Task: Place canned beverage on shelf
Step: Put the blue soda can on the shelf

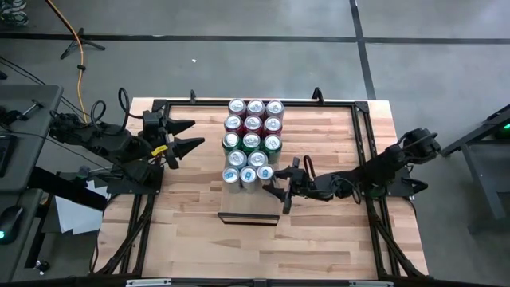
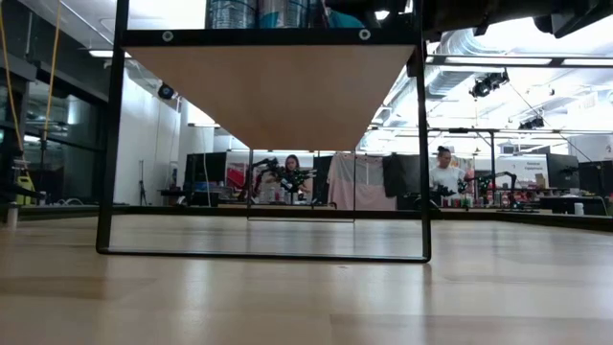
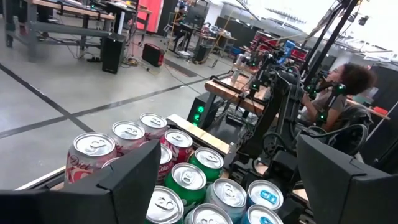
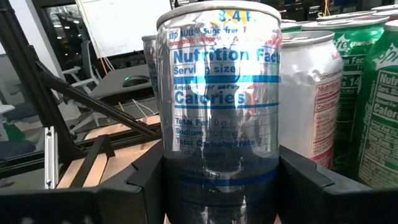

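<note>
Silver can (image 4: 217, 112) label between right claw (image 4: 221, 186) fingers, illegible overhead.

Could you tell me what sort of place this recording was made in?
Probably a robotics lab or workshop: beyond the table there is a bare concrete floor, other robot arms on workbenches, exposed ceiling ducts, and a person working at one station.

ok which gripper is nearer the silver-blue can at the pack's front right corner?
Right. The right gripper has its fingers either side of the silver-blue can at the pack's corner. The left gripper hangs open off the pack's far left side, clear of the cans.
</note>
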